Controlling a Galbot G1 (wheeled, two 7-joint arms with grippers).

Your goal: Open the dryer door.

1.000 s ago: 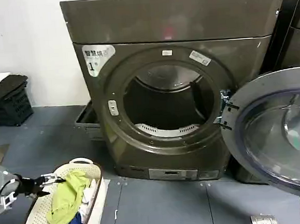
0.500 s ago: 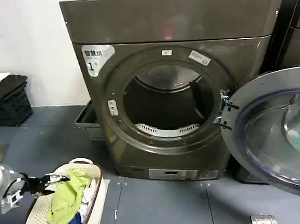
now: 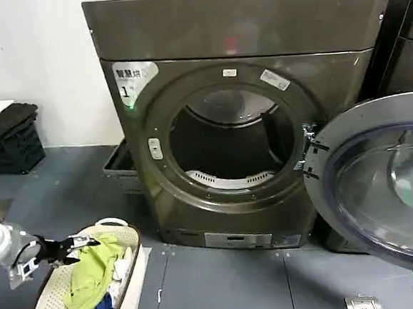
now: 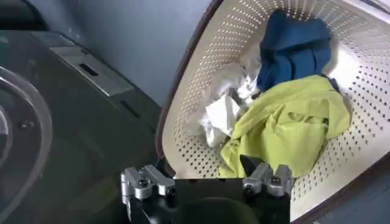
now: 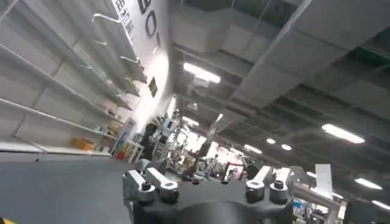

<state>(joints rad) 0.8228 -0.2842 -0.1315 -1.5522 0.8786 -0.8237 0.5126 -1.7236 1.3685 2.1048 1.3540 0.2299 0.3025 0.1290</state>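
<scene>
left jaws far from dryer door (image 3: pixel 380 184)

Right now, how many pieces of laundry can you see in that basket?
3 in the laundry basket: a yellow-green garment, a blue one, a white one. More may lie hidden underneath.

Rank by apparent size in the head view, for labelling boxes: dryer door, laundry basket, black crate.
1. Dryer door, swung open and cut off by the frame edge.
2. Laundry basket.
3. Black crate, though it sits farther away, so its true size is unsure.
</scene>
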